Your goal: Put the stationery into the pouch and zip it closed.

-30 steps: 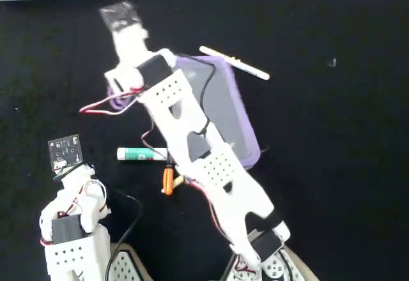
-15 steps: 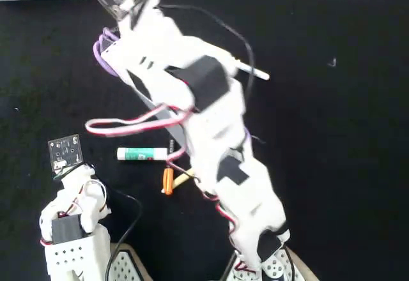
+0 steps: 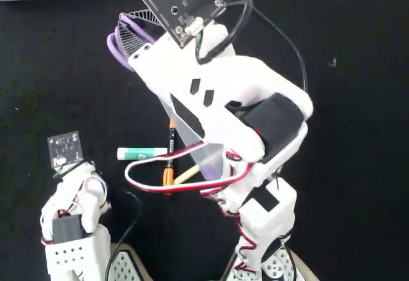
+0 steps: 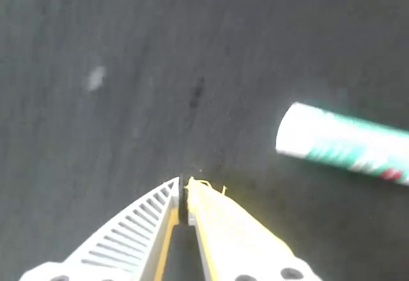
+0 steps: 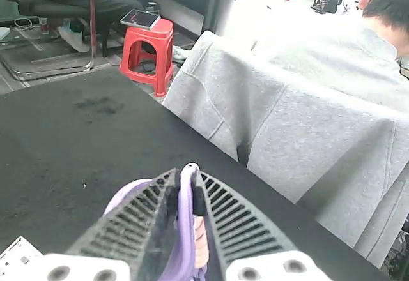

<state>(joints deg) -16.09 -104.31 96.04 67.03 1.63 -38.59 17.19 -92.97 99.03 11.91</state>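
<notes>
Purple-edged pouch (image 3: pixel 112 48) with grey translucent panel; white glue stick (image 3: pixel 142 154) banded green; orange-and-black pen (image 3: pixel 167 176); black table (image 3: pixel 358 134); white arms (image 3: pixel 217 96) with red-and-white wires (image 3: pixel 160 186).
</notes>
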